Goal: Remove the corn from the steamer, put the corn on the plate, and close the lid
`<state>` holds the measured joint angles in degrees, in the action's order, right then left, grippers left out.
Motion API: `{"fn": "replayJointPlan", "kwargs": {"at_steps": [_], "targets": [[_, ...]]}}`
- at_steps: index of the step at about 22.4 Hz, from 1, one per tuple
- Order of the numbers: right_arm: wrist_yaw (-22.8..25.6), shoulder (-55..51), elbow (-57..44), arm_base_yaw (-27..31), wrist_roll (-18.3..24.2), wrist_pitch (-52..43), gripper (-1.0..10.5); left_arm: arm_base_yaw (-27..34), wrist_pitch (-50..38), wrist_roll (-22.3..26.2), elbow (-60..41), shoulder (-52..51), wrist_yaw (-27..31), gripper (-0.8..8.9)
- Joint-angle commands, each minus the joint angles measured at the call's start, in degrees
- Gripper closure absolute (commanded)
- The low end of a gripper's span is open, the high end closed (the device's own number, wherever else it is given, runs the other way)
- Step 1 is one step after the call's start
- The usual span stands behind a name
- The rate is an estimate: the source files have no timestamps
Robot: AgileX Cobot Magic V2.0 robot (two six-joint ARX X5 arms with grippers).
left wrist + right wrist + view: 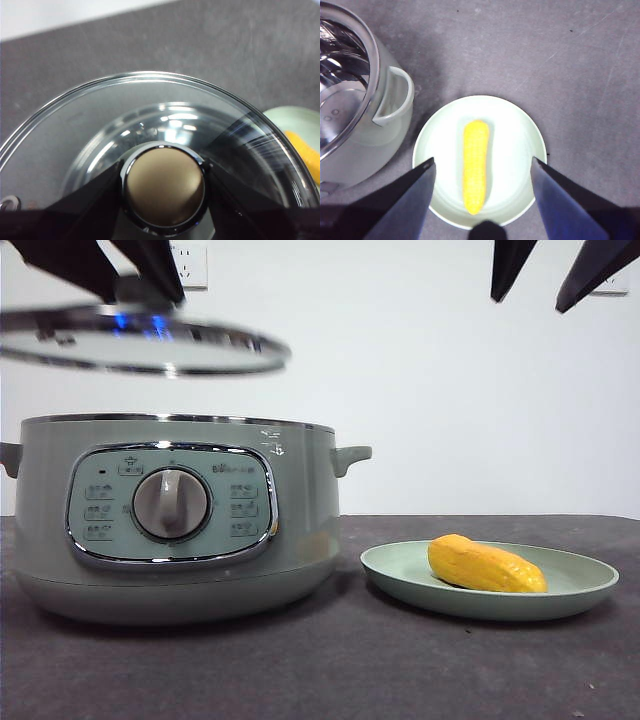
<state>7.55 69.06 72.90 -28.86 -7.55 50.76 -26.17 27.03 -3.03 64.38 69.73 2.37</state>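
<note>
Corn [475, 165] lying on plate [520, 125]; right gripper [482, 167] spread open above; left gripper [162, 187] clamping lid [140, 340] knob over steamer [170, 510].

Dark grey speckled tabletop [330, 670] before a plain white wall [430, 390] with an outlet [190, 262].
</note>
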Motion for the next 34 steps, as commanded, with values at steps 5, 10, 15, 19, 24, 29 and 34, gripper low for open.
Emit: {"fn": "replayJointPlan", "kwargs": {"at_steps": [5, 10, 15, 19, 24, 29, 34], "targets": [[0.3, -0.8, -0.4, 0.0, 0.1, 0.8, 6.3, -1.0, -5.9, -0.4, 0.6, 4.6, -1.5, 8.22], [0.3, -0.8, -0.4, 0.0, 0.1, 0.7, 6.3, -1.5, -5.6, -0.4, 0.6, 7.6, -2.5, 8.22], [0.3, -0.8, -0.4, 0.0, 0.1, 0.7, 6.3, -2.4, -4.3, -0.4, 0.6, 8.8, -2.8, 8.22], [0.3, -0.8, -0.4, 0.0, 0.1, 0.7, 6.3, -2.4, -2.6, -0.4, 0.6, 11.5, -2.8, 8.22], [0.3, -0.8, -0.4, 0.0, 0.1, 0.7, 6.3, -2.3, -1.7, -0.2, 0.6, 11.6, -2.8, 6.38], [0.3, -0.8, -0.4, 0.0, 0.2, 0.7, 6.3, -2.2, -2.9, -0.2, 0.6, 10.9, -2.6, 3.75], [0.2, -0.9, -0.4, 0.0, 1.7, -0.3, 6.3, -2.3, -1.6, -0.2, 1.7, 6.3, -2.9, 3.78]]}}
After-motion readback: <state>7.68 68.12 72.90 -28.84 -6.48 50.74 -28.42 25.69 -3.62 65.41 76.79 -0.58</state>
